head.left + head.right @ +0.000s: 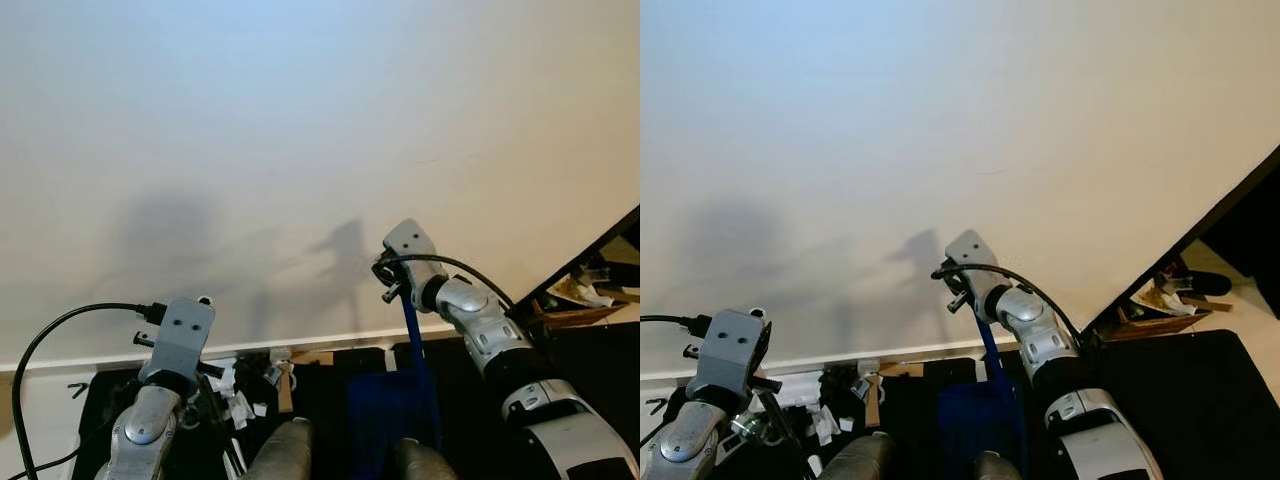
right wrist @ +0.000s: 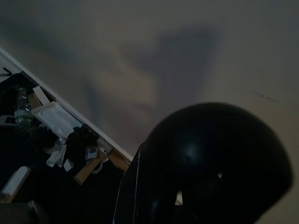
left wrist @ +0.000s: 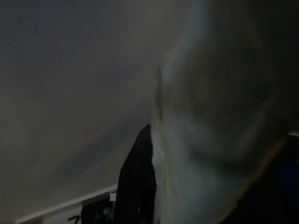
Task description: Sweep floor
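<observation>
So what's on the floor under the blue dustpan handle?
Under the blue handle sits the blue dustpan on dark floor. Paper scraps lie beside it near the baseboard. Its contents are hidden.

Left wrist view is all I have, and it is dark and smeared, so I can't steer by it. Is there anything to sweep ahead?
Observer: Yes. White paper scraps and a short wooden piece lie on the dark floor, against the baseboard.
Operator: Where is the tool?
Observer: A blue handle runs from the right gripper down to a blue head near the robot's feet.
Operator: Anything on the right side?
Observer: The wall ends at a dark slanting edge there, and past it lies a pile of papers and cardboard.
</observation>
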Tool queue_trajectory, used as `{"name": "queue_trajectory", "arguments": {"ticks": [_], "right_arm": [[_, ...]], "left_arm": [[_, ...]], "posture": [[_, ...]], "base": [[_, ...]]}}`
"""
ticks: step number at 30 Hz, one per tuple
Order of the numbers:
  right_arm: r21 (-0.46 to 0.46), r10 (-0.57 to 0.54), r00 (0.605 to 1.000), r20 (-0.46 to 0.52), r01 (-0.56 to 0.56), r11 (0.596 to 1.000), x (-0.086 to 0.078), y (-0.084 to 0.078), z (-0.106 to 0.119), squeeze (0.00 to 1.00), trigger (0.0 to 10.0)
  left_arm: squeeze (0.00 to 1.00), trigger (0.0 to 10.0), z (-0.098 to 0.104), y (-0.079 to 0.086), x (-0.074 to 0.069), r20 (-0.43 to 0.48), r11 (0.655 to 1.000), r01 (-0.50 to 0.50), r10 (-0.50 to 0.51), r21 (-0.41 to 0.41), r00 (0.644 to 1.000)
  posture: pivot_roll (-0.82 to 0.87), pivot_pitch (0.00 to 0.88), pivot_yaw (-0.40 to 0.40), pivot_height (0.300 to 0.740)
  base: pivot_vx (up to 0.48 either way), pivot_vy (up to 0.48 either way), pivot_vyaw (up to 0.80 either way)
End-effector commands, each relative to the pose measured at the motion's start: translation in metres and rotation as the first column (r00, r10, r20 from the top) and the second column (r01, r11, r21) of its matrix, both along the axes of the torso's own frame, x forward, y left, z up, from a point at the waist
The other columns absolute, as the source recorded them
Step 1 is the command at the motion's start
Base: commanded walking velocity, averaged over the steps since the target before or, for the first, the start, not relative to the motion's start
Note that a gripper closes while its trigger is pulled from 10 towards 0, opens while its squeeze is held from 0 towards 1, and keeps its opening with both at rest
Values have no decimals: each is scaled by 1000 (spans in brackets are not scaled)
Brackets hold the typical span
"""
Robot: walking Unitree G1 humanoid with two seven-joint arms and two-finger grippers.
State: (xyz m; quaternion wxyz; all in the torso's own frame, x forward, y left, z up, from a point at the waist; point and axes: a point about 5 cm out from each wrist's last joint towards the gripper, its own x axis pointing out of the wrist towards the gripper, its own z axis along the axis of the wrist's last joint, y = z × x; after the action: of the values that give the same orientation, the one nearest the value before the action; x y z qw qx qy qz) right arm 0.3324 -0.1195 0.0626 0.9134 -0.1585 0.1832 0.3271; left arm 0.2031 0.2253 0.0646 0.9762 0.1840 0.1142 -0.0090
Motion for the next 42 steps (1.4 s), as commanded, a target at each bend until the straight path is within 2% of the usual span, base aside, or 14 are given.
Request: {"name": "queue_trajectory", "arguments": {"ticks": [1, 4, 5, 6, 9, 12, 14, 16, 24, 30, 35, 37, 42], "right_arm": [[-153, -83, 964, -253, 45, 987, -29, -28, -46, 0, 10000], [-178, -67, 970, -235, 24, 984, -30, -28, -46, 0, 10000], [-200, -50, 976, -214, 7, 980, -32, -28, -45, 0, 10000], [-222, -10, 990, -142, -22, 975, -30, -27, -40, 0, 10000], [-231, 20, 996, -87, -40, 972, -29, -26, -34, 0, 10000], [-169, 57, 985, 160, -30, 985, -16, -21, 5, 0, 10000], [-149, 69, 968, 243, -33, 988, -12, -22, 21, 0, 10000], [-131, 74, 956, 283, -38, 991, -10, -23, 30, 0, 10000], [-62, 87, 931, 354, -69, 996, -14, -24, 53, 0, 10000], [1, 20, 926, 377, -22, 1000, -15, -23, 40, 0, 10000], [34, -20, 918, 397, 7, 999, -15, -19, 39, 0, 10000], [86, -69, 891, 448, 34, 996, -12, -17, 46, 0, 10000], [115, -109, 855, 507, 58, 992, -8, -16, 56, 0, 10000]], "left_arm": [[0, 10000, -4, -3, -2, -9, 1000, -6, 6, -13, 1000], [0, 10000, -4, -3, -2, -9, 1000, -7, 7, -13, 1000], [0, 10000, -4, -3, -2, -9, 1000, -7, 7, -13, 1000], [0, 10000, -4, -3, -2, -9, 1000, -7, 7, -13, 1000], [0, 10000, -4, -3, -2, -10, 1000, -8, 8, -13, 1000], [0, 10000, -5, -2, -3, -10, 1000, -8, 8, -12, 1000], [0, 10000, -5, -2, -3, -10, 1000, -7, 7, -11, 1000], [0, 10000, -5, -2, -2, -11, 1000, -5, 5, -10, 1000], [0, 10000, -4, -1, -2, -10, 1000, -4, 4, -7, 1000], [0, 10000, -5, -2, -1, -12, 1000, -3, 2, -8, 1000], [0, 10000, -5, -1, -1, -10, 1000, -3, 3, -6, 1000], [0, 10000, -4, 1, -2, -9, 1000, -7, 7, -2, 1000], [0, 10000, -4, 2, -3, -11, 1000, -7, 7, 1, 1000]], "posture": [[225, 144, -69, 740], [225, 144, -68, 740], [225, 144, -67, 740], [224, 145, -66, 740], [224, 145, -66, 740], [218, 146, -64, 740], [218, 146, -63, 740], [216, 146, -61, 740], [212, 147, -62, 740], [221, 144, -58, 740], [234, 140, -58, 740], [237, 138, -57, 740], [240, 135, -53, 740]], "base": [[0, 0, 0], [0, 0, 0], [0, 0, 0], [0, 0, 0], [0, 0, 0], [0, 0, 0], [0, 0, 0], [0, 0, 0], [0, 0, 0], [0, 0, 0], [0, 0, 0], [0, 0, 0], [0, 0, 0]]}}
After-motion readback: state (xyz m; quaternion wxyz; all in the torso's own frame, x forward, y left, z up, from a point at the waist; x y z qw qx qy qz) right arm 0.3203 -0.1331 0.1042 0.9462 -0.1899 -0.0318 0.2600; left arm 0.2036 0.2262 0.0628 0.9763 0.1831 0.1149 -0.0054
